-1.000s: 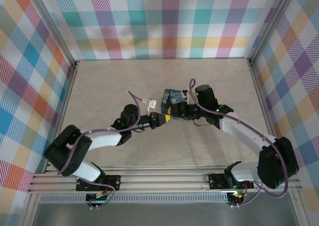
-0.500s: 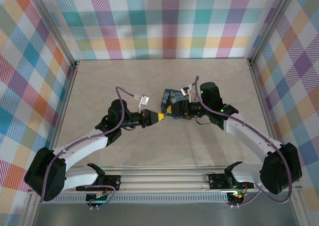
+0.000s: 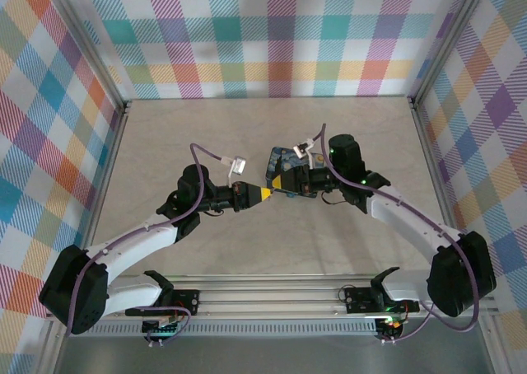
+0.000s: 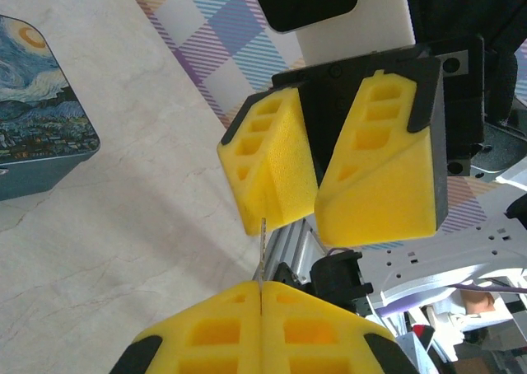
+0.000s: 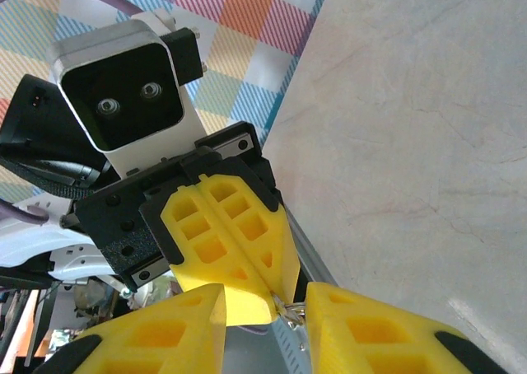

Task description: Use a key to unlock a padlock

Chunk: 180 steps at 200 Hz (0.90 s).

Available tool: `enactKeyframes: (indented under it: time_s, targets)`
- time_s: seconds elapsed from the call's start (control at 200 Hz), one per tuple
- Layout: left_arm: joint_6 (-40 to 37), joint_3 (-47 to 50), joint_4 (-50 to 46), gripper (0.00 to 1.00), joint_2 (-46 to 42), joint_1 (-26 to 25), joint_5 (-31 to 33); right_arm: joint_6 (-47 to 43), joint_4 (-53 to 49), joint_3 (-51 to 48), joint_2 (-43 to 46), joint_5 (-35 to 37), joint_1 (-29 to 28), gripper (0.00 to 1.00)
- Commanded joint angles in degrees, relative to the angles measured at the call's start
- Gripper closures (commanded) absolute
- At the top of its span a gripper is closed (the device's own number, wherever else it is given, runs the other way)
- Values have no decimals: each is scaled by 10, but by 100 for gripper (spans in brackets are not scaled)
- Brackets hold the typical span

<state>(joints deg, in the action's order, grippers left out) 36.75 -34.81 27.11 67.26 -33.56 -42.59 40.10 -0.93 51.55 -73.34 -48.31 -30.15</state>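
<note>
Over the last second the left arm has unfolded, its elbow swinging out from beside its base into a long reach across the desk (image 4: 148, 226). Its tip has risen several centimetres, nose to nose with the right arm's tip, beside the near edge of the starry-night tin (image 4: 37, 127). The change looks like a shift in approach angle as well as in place, so I judge this to be the lining-up step before insertion. The left end effector (image 4: 260, 290) is fully closed, pinching the key (image 4: 261, 254), a thin grey blade that stands out from between its pads. The blade's free end reaches the lower edge of one finger of the right end effector (image 4: 319, 213). That one has its fingers partly apart, and the left tip pokes into the gap between them. A silvery bit of metal (image 5: 288, 308) glints in that gap, but I cannot tell whether it is the padlock's shackle, nor whether the right fingers are clamping anything. The padlock's blue body is hidden where the tips meet. Nothing here shows the key seated or turned, so the unlocking appears not yet done, and fine alignment remains the likely need.
</note>
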Motion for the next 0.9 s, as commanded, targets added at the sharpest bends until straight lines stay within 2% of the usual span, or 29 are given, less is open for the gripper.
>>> enactKeyframes:
  time_s: [0.0,0.12,0.385,0.565,0.665,0.715,0.795,0.895]
  targets:
    - [12,-9,28,100,-14,5,-10,2,20,4,-6,-23,-7,70]
    - [15,-10,28,100,-21,5,-10,-1,17,5,-11,-23,-9,71]
    - [25,-5,41,100,-23,5,-22,-12,36,5,-11,-23,-10,100]
    - [29,0,44,100,-28,5,-19,-33,45,-1,0,-18,-10,100]
    - [34,6,47,72,-34,5,-8,-45,45,-6,10,-12,-10,100]
    - [40,9,55,63,-34,7,-7,-49,40,-5,12,-12,-10,100]
    - [53,15,76,57,-31,9,-8,-50,36,-4,12,-14,-10,100]
    - [64,20,96,57,-24,11,-12,-46,38,-4,14,-14,-10,100]
